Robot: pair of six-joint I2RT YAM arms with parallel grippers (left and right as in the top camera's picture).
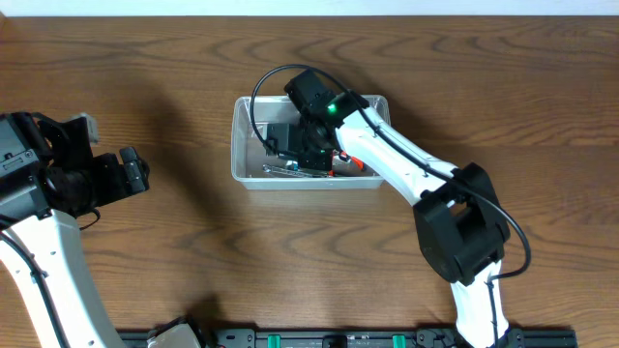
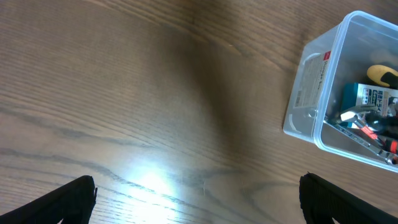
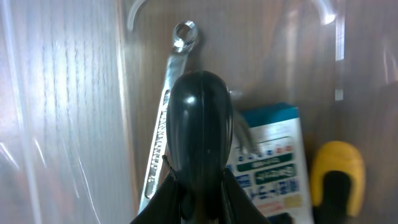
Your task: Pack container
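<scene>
A: Container [image 1: 239,145], where is it?
B: On the wooden table [image 1: 145,58], centre, toward the far side, long side running left to right. Clear plastic, rounded corners, rim on top, tools inside.
A: Arms?
B: Right arm [image 1: 416,169], white with black joints, runs from the near right edge up and left, with its wrist over the bin. Left arm [image 1: 48,251] is at the table's left side, well apart from the bin.
A: Left claw?
B: Left gripper [image 2: 199,205] is spread wide and holds nothing, with bare wood under it. Its camera catches one end of the bin at upper right.
A: Right claw?
B: Right gripper [image 3: 199,202] is down inside the bin, pinched on a black handle [image 3: 199,118]. The handle is glossy, and its rounded end points away from the wrist. Can't tell what tool it belongs to.
A: Contents, big to small?
B: Teal-and-white box [image 3: 273,168] lies flat on the bin floor, just right of the handle in the wrist view. Silver wrench [image 3: 163,118] lies along the side wall, ring end near a rounded corner, and the handle overlaps it in view. Yellow-handled tool [image 3: 339,171] is just beside the box, on the side away from the wrench. The overhead view also shows something orange-red [image 1: 353,161] near the bin's right end, too small to name.
</scene>
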